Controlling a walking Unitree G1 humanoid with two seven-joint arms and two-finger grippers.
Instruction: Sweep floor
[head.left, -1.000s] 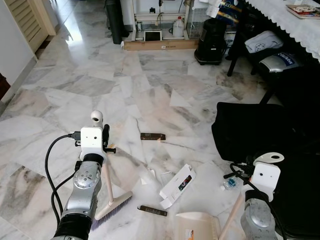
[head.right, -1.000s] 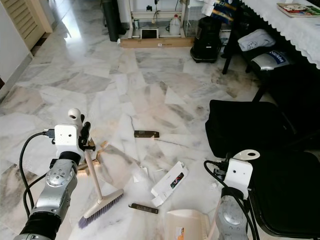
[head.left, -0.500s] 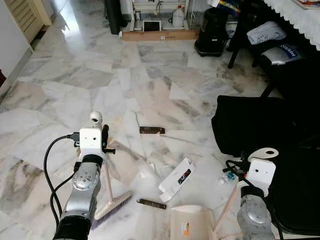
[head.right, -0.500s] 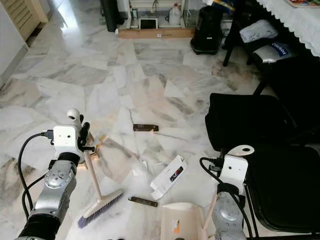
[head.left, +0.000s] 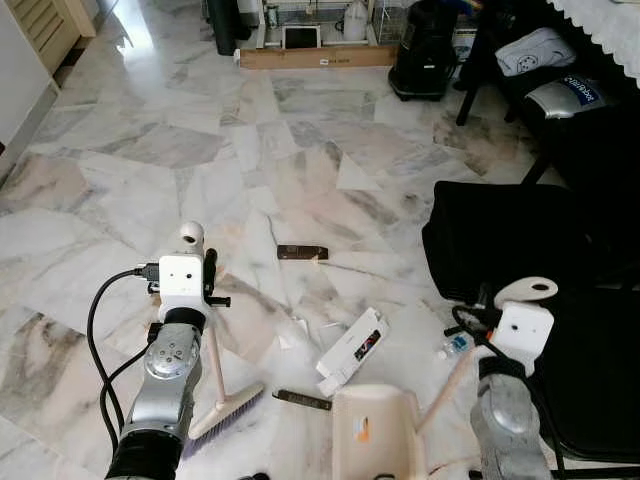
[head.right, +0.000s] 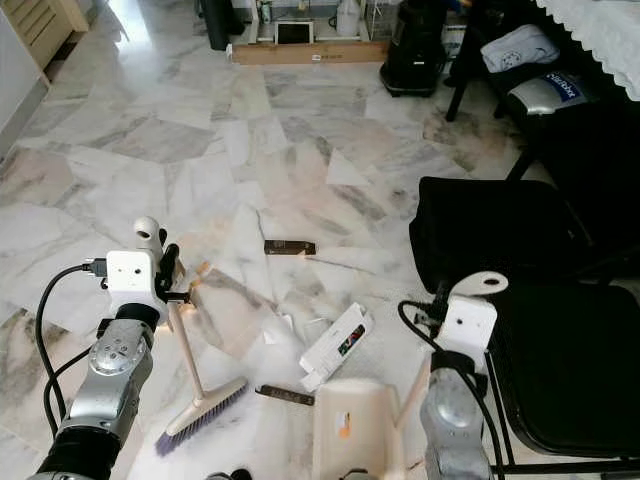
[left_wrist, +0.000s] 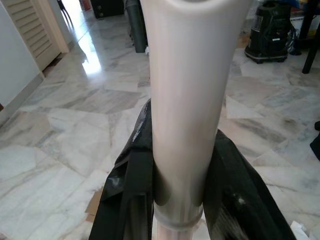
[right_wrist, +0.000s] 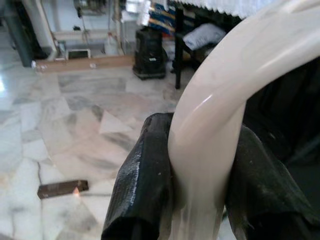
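My left gripper (left_wrist: 180, 175) is shut on the cream handle (head.left: 212, 355) of a broom. Its purple-bristled head (head.left: 228, 410) rests on the marble floor at the lower left. My right gripper (right_wrist: 200, 165) is shut on the curved cream handle (head.left: 445, 385) of a dustpan (head.left: 375, 435), which lies on the floor at the bottom centre. Just beyond the pan's mouth lies a white carton (head.left: 353, 350). A dark strip (head.left: 303, 400) lies between broom and pan. A brown bar (head.left: 302, 252) sits farther out, with paper scraps (head.left: 295, 340) near the carton.
A small bottle (head.left: 455, 345) lies by my right wrist. A black bag (head.left: 500, 250) and a black chair (head.left: 600, 370) stand on the right. At the far end are a black appliance (head.left: 425, 60) and a long cardboard box (head.left: 310, 57). Open marble floor stretches to the left and centre.
The camera has tipped slightly forward. My right arm has pushed the dustpan forward, so its mouth now sits close to the white carton. The broom and left arm hold the same pose.
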